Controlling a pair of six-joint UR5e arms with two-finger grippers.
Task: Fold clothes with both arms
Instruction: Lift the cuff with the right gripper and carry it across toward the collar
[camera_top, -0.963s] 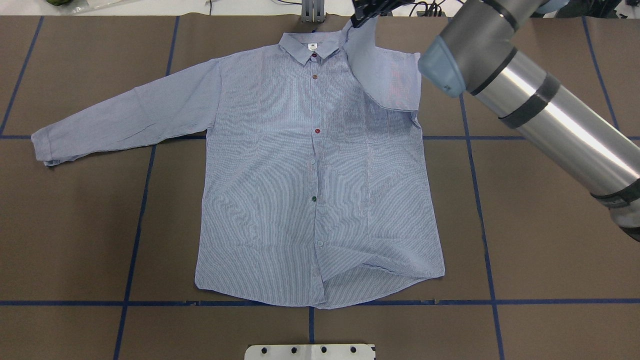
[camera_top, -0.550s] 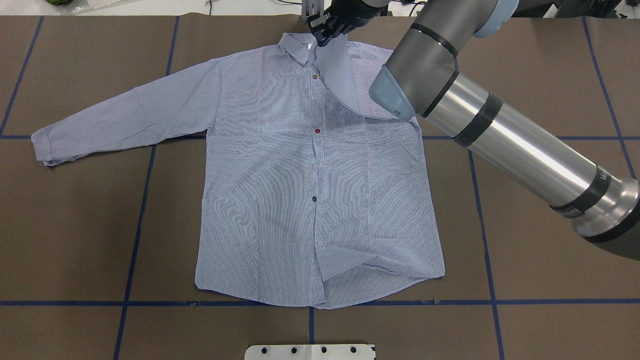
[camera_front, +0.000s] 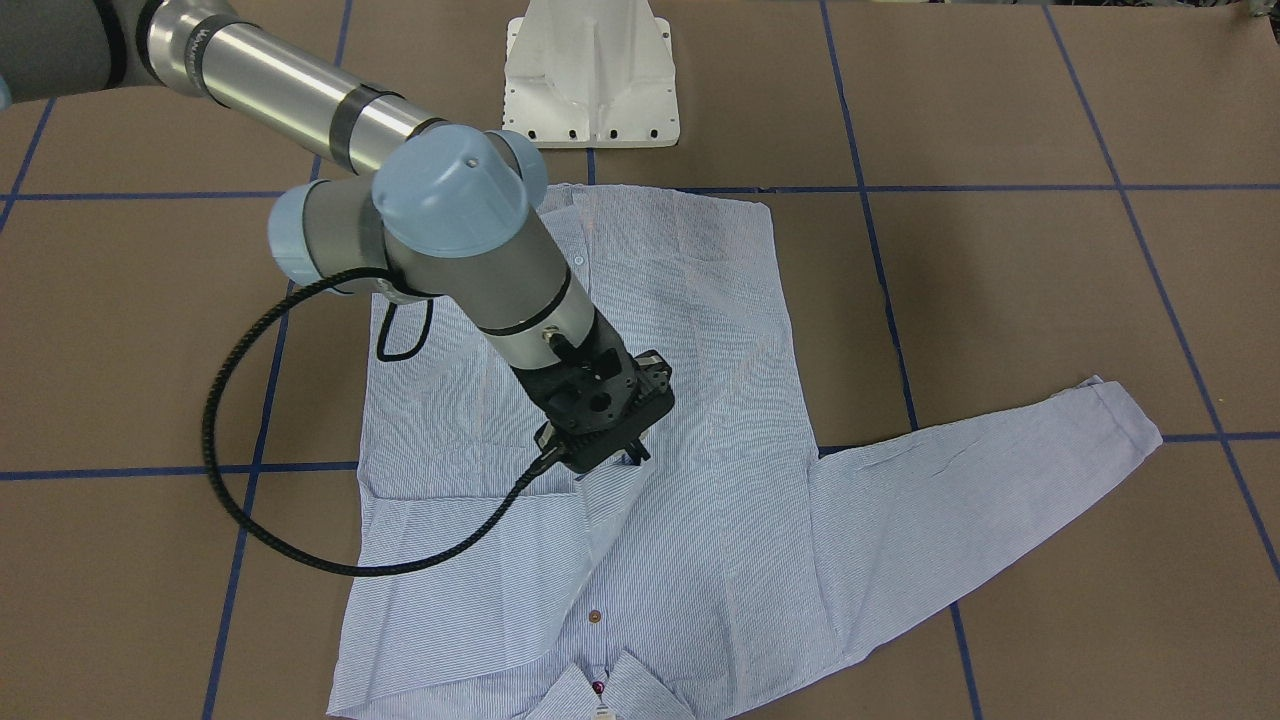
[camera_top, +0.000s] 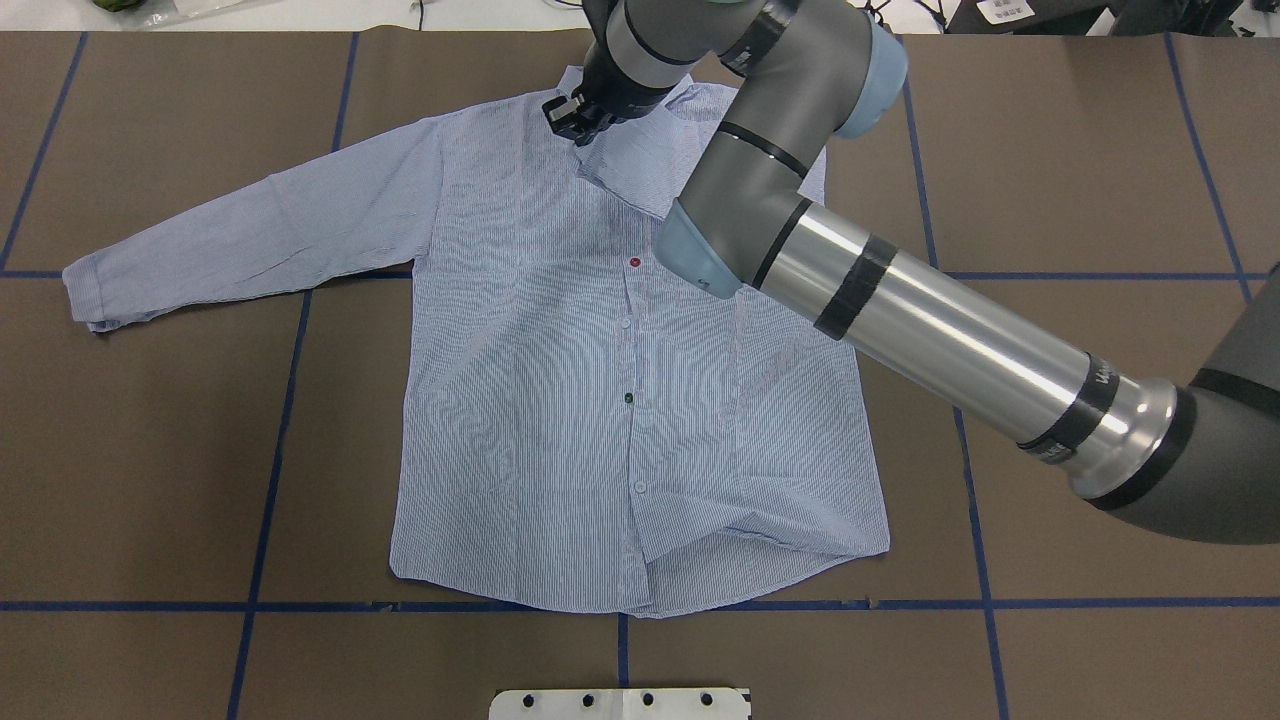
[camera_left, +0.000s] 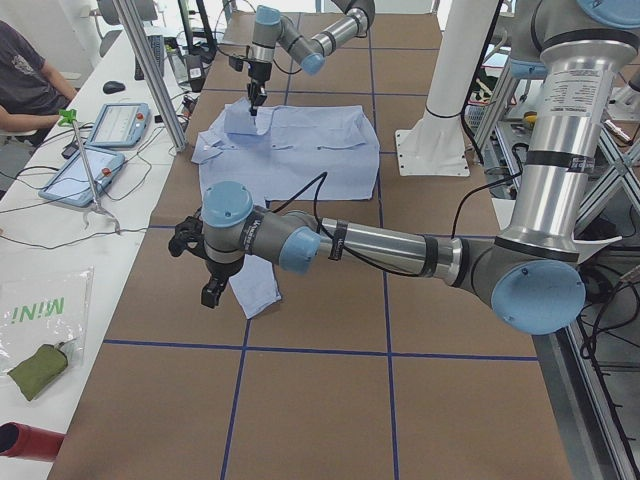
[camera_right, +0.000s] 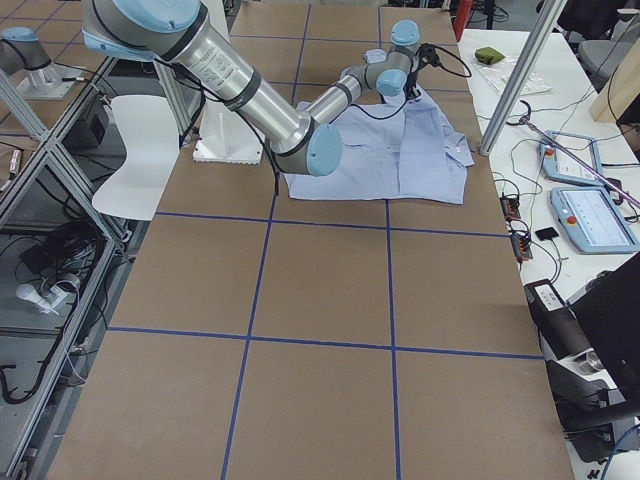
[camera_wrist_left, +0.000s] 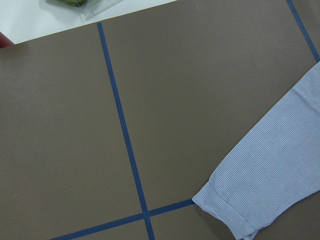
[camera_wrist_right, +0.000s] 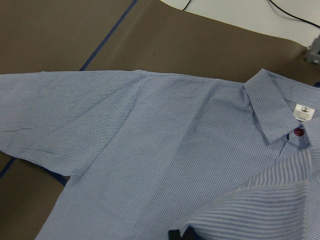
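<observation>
Right fingers (camera_top: 577, 130) are closed on the end of one sleeve (camera_top: 625, 175) of a striped shirt (camera_top: 520, 400), holding it just beside the collar (camera_wrist_right: 270, 107). This sleeve is folded in over the chest. The shirt lies flat, front up and buttoned, in the middle of a brown surface (camera_top: 1100, 150) crossed by blue tape lines (camera_top: 270, 450). Its other sleeve (camera_top: 250, 235) stretches out to the robot's left. Left fingers (camera_left: 211, 292) hover near that sleeve's cuff (camera_wrist_left: 235, 210); whether they are open or closed cannot be told.
</observation>
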